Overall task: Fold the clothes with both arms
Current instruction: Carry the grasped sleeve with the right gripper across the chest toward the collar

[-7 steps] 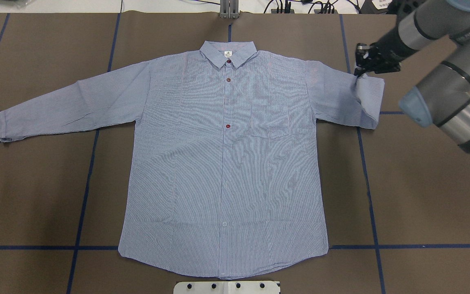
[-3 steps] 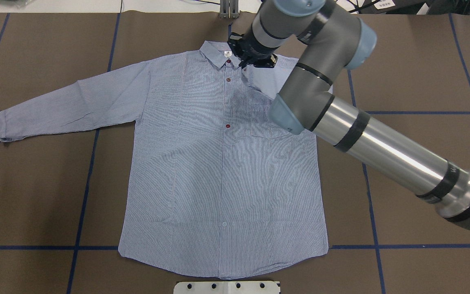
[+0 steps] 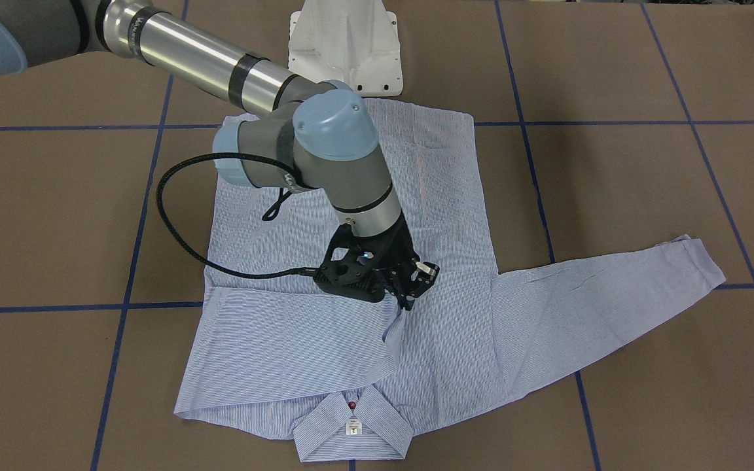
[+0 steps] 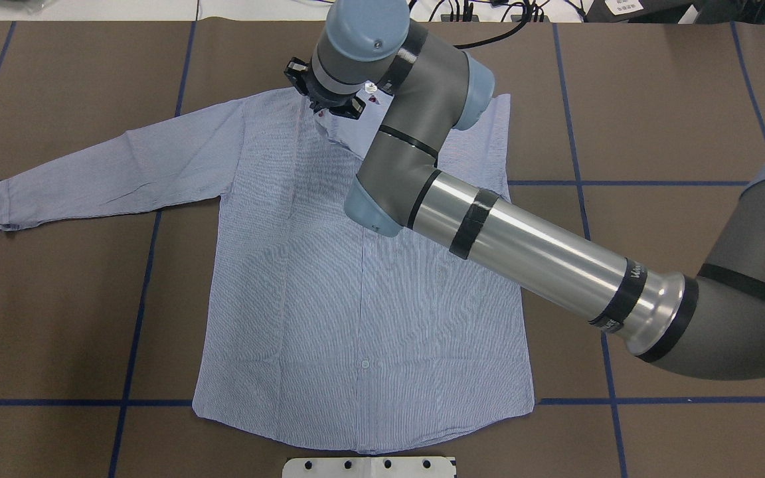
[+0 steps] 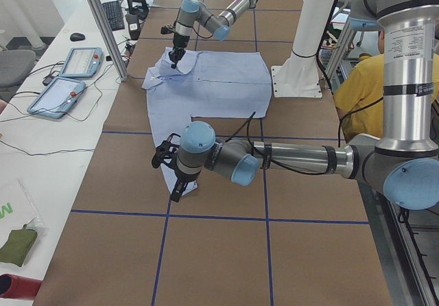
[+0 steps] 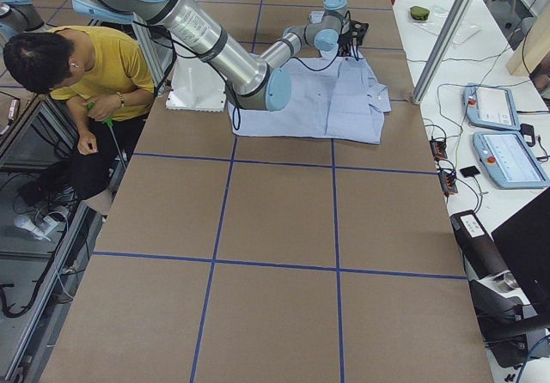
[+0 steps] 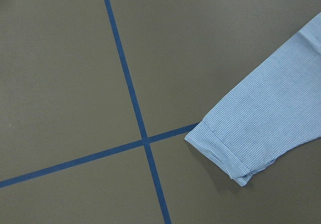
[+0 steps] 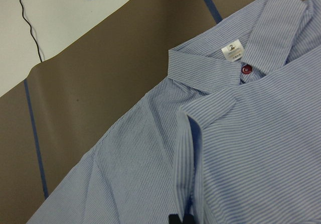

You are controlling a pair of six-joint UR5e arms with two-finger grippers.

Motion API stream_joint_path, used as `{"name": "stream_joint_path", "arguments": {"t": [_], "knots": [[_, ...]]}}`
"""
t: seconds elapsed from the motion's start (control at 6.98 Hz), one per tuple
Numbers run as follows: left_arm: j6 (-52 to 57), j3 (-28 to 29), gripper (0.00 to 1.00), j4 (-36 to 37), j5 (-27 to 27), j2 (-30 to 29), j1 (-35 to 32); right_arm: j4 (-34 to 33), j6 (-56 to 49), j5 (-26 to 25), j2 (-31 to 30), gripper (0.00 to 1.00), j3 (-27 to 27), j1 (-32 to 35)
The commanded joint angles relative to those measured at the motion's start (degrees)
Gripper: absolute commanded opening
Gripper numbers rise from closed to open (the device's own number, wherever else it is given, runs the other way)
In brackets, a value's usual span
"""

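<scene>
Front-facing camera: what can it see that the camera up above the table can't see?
Only the front-facing view shows the whole collar and how the folded sleeve lies across the chest. Only the overhead view shows the white button near the hem and the wires past the table's far edge. Both show the blue striped shirt, its other sleeve lying flat, the right arm, the right tool holding the folded sleeve, and the blue tape lines.

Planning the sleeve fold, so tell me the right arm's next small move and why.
Probably lower a little and open. The right gripper pinches the cuff of the right sleeve, which lies folded across the shirt front near the collar. The cuff looks slightly raised, so setting it down would likely finish this fold.
</scene>
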Motion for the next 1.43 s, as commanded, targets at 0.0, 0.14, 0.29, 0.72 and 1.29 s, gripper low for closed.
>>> {"name": "stream_joint_path", "arguments": {"t": [0.0, 0.14, 0.29, 0.72, 1.29], "knots": [[0.0, -0.15, 1.0, 0.04, -0.03, 0.0, 0.0, 0.37, 1.43, -3.52, 2.99, 0.0, -2.9, -2.95], [0.0, -0.07, 1.0, 0.04, -0.73, 0.09, 0.0, 0.45, 1.61, -5.28, 3.27, 0.0, -3.17, -4.01], [0.0, 0.46, 1.0, 0.04, -0.73, 0.0, 0.0, 0.46, 1.7, -6.69, 3.27, 0.97, -3.43, -4.55], [0.17, 0.29, 1.0, -0.14, -0.82, -0.44, 0.61, 0.46, 2.05, -10.65, 3.8, 1.0, -3.44, -6.84], [-15.25, 13.78, 1.0, -6.08, -2.57, -7.72, 5.41, -3.66, 6.18, -10.13, -8.52, 1.0, 12.48, -4.04]]}}
